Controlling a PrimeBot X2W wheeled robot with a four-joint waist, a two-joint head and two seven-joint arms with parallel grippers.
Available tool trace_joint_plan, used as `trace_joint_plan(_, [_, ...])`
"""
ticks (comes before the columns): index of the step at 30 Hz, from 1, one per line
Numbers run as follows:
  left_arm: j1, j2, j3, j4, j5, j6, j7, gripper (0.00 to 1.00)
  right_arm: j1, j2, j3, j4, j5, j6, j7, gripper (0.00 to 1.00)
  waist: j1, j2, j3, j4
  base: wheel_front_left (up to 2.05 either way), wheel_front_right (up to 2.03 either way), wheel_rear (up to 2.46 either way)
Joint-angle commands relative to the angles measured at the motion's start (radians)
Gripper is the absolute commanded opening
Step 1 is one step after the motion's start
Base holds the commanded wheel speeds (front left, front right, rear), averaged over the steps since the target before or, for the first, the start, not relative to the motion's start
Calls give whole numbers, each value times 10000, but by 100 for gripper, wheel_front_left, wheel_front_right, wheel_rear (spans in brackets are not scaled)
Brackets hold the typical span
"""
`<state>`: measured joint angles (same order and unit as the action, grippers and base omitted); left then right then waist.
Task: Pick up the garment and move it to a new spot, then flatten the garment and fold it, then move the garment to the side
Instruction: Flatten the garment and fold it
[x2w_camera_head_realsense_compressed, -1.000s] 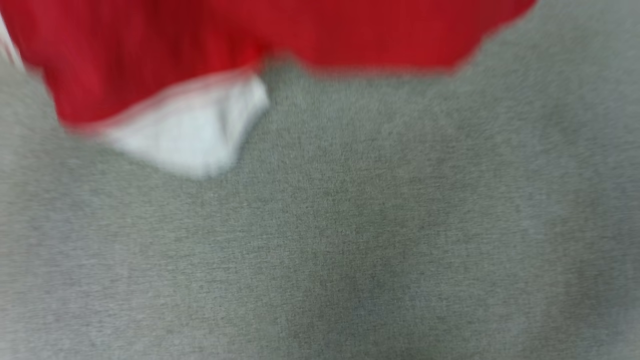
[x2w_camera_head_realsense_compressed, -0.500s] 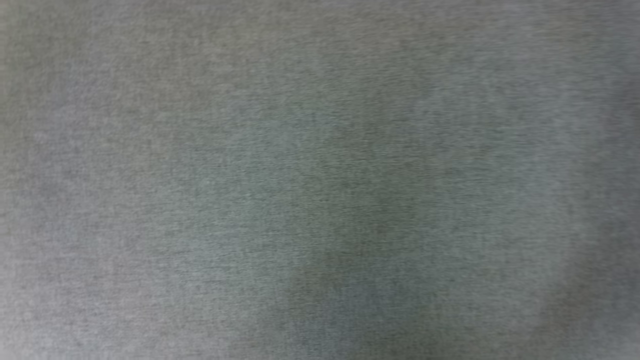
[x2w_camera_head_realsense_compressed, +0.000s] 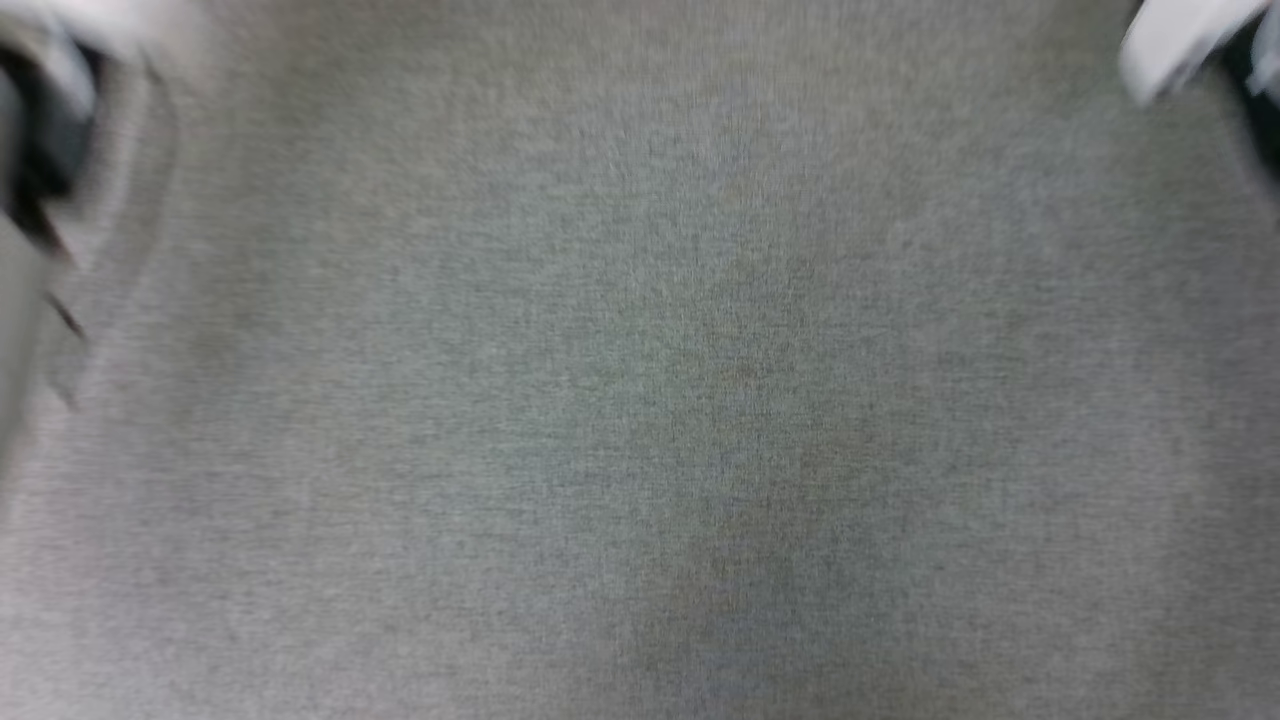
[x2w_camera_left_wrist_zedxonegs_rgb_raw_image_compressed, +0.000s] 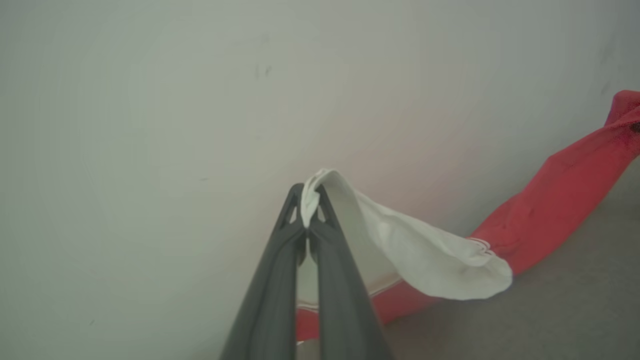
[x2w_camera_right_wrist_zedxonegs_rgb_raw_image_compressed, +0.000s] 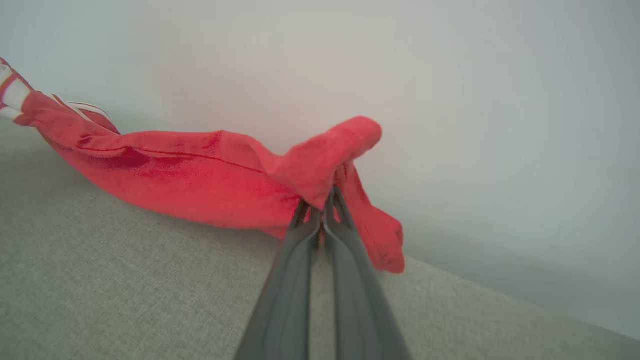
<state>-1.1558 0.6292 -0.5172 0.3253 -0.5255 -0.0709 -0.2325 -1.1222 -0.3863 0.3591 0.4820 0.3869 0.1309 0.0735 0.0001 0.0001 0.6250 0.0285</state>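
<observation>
Red cloth with a white inner face, the garment hangs strung between the two grippers above a grey woven fabric surface, in front of a plain pale wall. In the right wrist view the right gripper, two long dark fingers, is pressed together on a bunched red fold, and a loose red flap droops just beside the fingertips. From there the cloth runs off as a twisted band to that view's left edge, where a bit of white-and-red striped trim is cut off. Whether the sagging underside touches the grey surface I cannot tell. In the left wrist view the left gripper is clamped on a pinch of the white lining, which billows out beside the fingers and covers part of the red behind it. The red band goes on to the right edge and leaves the frame there. The twist of the cloth hides its front. The head view is blurred: it looks down on the grey surface, with a pale and dark shape at the upper left corner and a pale shape at the upper right, both cut off and too smeared to name.
</observation>
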Motion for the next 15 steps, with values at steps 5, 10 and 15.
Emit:
trace_joint_plan(5, [2769,348,-334,-1087,-246,684,59,0,1400,-490,1280,-85,618,-5,-388,0,-1,-1,-1211,140,0,0,0])
trace_joint_plan(10, [5169,779,-422,-1840,-800,1234,195,0,2635,-1283,2341,-224,1166,-5,-712,0,-1,-1,-2247,339,0,0,0])
trace_joint_plan(15, [7179,1286,-498,-2505,-1309,1710,425,0,3751,-2206,3280,-311,1333,-10,-923,0,-1,-1,-3130,546,0,0,0])
